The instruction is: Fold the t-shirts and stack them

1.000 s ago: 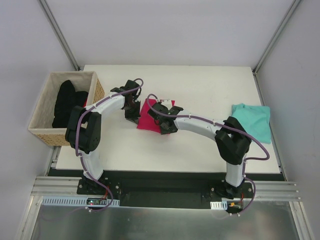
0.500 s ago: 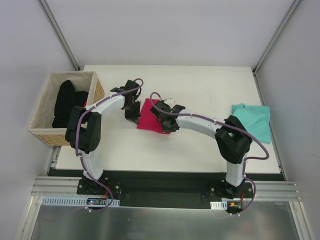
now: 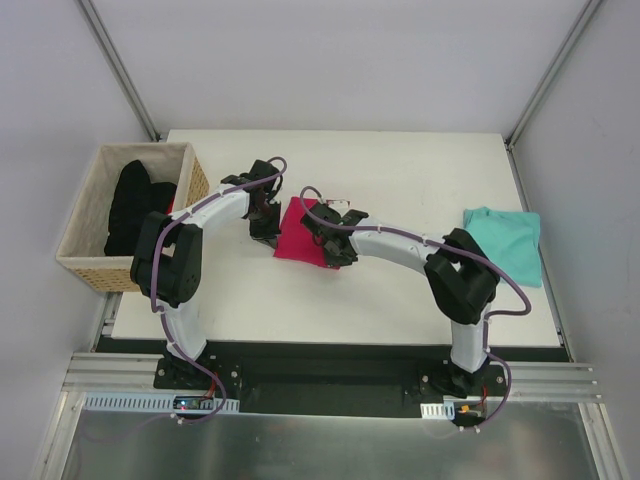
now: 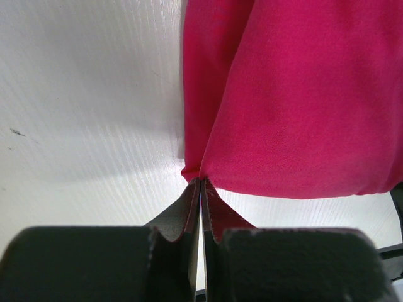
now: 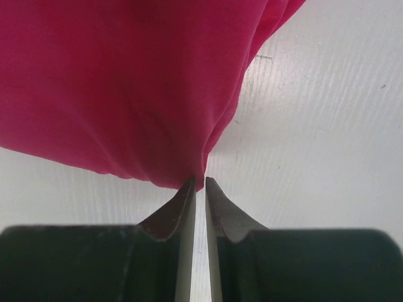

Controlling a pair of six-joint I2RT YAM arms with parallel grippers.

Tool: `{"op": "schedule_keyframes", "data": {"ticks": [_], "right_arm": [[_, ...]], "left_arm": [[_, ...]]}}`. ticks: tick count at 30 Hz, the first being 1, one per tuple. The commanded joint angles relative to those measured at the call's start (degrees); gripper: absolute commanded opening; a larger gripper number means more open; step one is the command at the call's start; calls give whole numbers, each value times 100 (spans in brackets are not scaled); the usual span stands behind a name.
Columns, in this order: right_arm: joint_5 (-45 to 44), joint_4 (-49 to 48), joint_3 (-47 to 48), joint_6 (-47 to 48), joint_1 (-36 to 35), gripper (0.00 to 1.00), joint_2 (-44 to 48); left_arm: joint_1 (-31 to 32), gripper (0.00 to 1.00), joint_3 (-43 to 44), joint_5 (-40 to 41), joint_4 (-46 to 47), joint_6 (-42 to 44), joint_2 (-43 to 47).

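Observation:
The magenta-pink t-shirt (image 3: 298, 238) lies folded small at the table's middle left, with a white bit at its far right edge. My left gripper (image 3: 268, 228) is at its left edge; in the left wrist view the jaws (image 4: 200, 181) are shut on a corner of the pink cloth (image 4: 296, 100). My right gripper (image 3: 324, 236) is over its right side; in the right wrist view the jaws (image 5: 199, 180) stand a hair apart, pinching a gathered point of the pink cloth (image 5: 126, 82). The teal t-shirt (image 3: 508, 240) lies folded at the right edge, apart from both grippers.
A wicker basket (image 3: 85, 262) stands off the table's left edge and holds a black garment (image 3: 130, 205). The white table (image 3: 400, 170) runs back to the grey walls. Both arms cross the table's near half.
My right gripper has barely moved. My left gripper has held still. The teal shirt has not moved.

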State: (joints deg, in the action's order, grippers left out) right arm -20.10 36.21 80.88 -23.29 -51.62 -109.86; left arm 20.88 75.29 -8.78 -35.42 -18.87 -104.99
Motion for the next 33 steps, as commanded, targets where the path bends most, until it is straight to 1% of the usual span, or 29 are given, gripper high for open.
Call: {"op": "schedule_keyframes", "data": {"ticks": [1,3,4,10,19,28,33], "right_arm": [[94,-8,165,-18,11,11,-79],[94,-8,165,-18,11,7,-79],[85,-8,165,-35,20,1,-79],[-3,-17,130,-79,29,1,0],[-469,0,-116,-308,64,1,308],[-583,80,-108,-404,73,1,352],[-574,97,-81,-404,81,1,325]], "left_arm": [[-40,0,144,34,-141,24,49],[-41,0,153,34,-149,24,40],[-41,0,144,34,-141,24,40],[-41,0,171,34,-141,24,-4],[-41,0,206,60,-141,42,-22],[-41,0,83,315,-132,-29,136],[-41,0,91,262,-141,-29,102]]}}
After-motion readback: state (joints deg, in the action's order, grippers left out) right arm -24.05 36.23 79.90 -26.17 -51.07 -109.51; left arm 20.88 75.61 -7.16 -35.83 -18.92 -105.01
